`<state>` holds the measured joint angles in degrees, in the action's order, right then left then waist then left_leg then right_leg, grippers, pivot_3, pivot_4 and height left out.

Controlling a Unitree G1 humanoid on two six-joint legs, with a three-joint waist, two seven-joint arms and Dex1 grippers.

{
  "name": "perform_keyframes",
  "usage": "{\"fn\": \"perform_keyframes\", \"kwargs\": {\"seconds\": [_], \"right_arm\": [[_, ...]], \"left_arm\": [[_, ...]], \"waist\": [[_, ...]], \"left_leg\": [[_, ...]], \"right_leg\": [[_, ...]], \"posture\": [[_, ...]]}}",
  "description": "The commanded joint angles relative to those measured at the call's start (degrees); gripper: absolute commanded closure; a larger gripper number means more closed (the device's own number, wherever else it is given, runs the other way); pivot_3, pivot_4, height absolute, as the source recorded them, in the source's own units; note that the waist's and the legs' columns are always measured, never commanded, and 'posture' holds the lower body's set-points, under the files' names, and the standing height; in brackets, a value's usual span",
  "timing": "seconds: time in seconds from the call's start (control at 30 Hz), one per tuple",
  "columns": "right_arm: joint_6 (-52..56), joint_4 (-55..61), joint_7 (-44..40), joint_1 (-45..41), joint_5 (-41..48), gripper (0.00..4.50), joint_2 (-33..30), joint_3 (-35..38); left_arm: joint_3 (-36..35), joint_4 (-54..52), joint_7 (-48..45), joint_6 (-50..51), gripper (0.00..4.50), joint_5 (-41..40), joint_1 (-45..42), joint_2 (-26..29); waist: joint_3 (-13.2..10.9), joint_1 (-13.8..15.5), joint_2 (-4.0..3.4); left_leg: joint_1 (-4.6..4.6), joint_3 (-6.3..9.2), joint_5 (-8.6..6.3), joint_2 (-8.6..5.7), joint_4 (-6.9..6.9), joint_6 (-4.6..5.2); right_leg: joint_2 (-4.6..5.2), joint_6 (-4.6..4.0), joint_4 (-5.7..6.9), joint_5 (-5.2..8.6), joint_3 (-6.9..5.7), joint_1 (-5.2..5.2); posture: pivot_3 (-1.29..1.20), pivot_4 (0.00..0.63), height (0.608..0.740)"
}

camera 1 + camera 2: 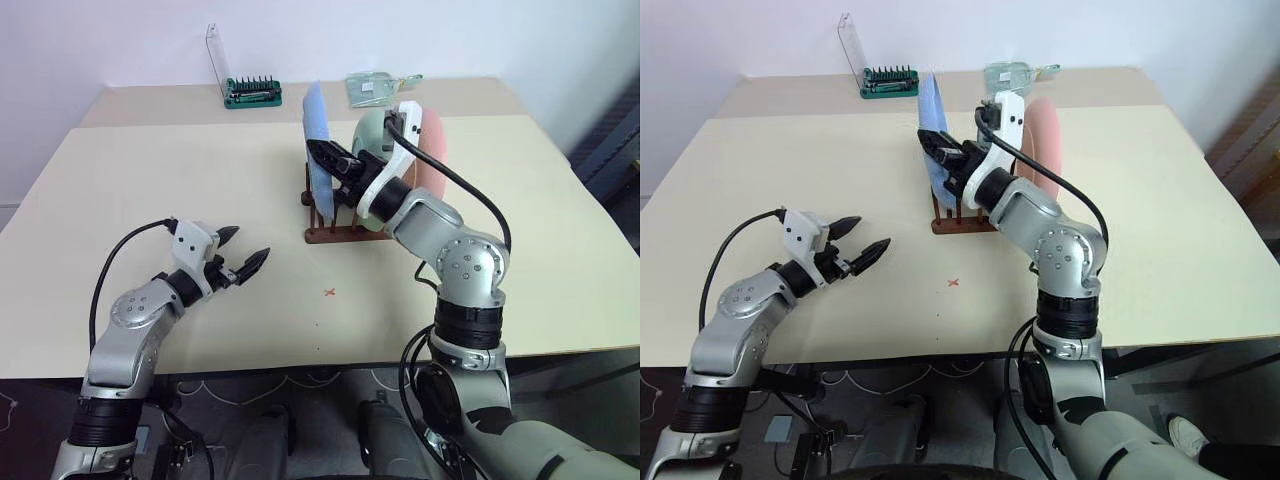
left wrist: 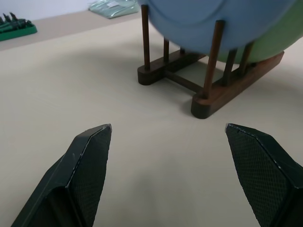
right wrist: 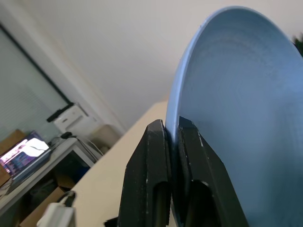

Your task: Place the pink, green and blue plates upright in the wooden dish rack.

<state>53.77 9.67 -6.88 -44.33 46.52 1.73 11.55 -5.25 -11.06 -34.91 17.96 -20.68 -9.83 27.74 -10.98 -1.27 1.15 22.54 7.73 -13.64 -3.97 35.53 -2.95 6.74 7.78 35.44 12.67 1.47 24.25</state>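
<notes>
Right gripper (image 1: 322, 153) is pinching the blue plate (image 1: 316, 135) upright in the rack (image 1: 340, 228) — jaws closed on its rim; left gripper (image 1: 243, 250) is hovering wide open, holding nothing.

We see a pale beige desk (image 1: 150, 180) pushed close to a plain white wall (image 1: 120, 40), with a small red cross (image 1: 330, 292) marked on its top. Below its front edge, cables (image 1: 870, 385) trail over a dark floor (image 1: 960, 420).
</notes>
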Motion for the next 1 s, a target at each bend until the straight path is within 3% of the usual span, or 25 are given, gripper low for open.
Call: {"fn": "perform_keyframes", "kwargs": {"seconds": [0.03, 0.17, 0.3, 0.5, 0.73, 1.0], "right_arm": [[0.92, -1.49, 2.50, -2.24, 2.41, 4.50, 0.99, 1.66], [1.64, -2.44, 3.81, -2.72, 3.28, 4.50, 0.42, 2.06], [2.01, -2.29, 4.23, -2.91, 4.09, 3.04, -0.11, 1.90], [1.06, -1.45, 4.03, -3.53, 2.79, 0.06, -1.72, 0.85], [-1.47, 2.40, -0.17, -5.24, -1.78, 0.06, -7.50, -4.28], [0.34, 6.65, -4.59, -7.97, -0.56, 0.06, -12.75, -5.08]], "left_arm": [[0.52, -2.43, -0.18, -0.14, 0.56, -0.18, -0.38, -0.35], [0.92, -2.86, -0.07, -0.02, 0.56, 0.10, -0.36, -0.80], [1.23, -3.01, 0.11, -0.19, 0.51, 0.14, -0.37, -0.95], [1.47, -3.17, 0.20, -0.17, 0.51, 0.09, -0.35, -1.10], [1.70, -2.77, -0.12, -0.29, 0.51, 0.10, -0.53, -1.14], [1.98, -1.97, -0.47, -0.49, 0.51, 0.07, -1.10, -1.45]], "waist": [[0.03, -0.06, -0.04], [0.04, -0.04, -0.06], [0.04, -0.05, -0.07], [0.04, -0.03, -0.07], [0.03, -0.02, -0.08], [0.04, 0.04, -0.07]], "left_leg": [[0.00, 0.00, 0.00, 0.00, 0.00, 0.00], [-0.02, -0.01, 0.00, 0.01, 0.00, 0.00], [-0.02, -0.02, 0.00, 0.02, 0.00, 0.00], [-0.01, -0.02, 0.00, 0.02, 0.00, 0.01], [-0.01, -0.03, 0.00, 0.02, 0.00, 0.01], [0.00, -0.03, 0.00, 0.02, 0.00, 0.01]], "right_leg": [[0.00, 0.00, 0.00, 0.00, 0.00, 0.00], [-0.01, 0.00, 0.00, 0.00, 0.00, -0.02], [-0.01, 0.00, 0.00, 0.00, 0.00, -0.02], [-0.01, 0.00, 0.00, 0.00, 0.00, -0.01], [-0.01, 0.00, -0.02, 0.00, 0.00, -0.01], [-0.01, 0.00, -0.05, 0.00, -0.01, -0.03]], "posture": [[0.00, 0.150, 0.740], [0.00, 0.150, 0.740], [0.00, 0.150, 0.740], [0.00, 0.150, 0.740], [0.00, 0.150, 0.740], [0.00, 0.150, 0.740]]}}
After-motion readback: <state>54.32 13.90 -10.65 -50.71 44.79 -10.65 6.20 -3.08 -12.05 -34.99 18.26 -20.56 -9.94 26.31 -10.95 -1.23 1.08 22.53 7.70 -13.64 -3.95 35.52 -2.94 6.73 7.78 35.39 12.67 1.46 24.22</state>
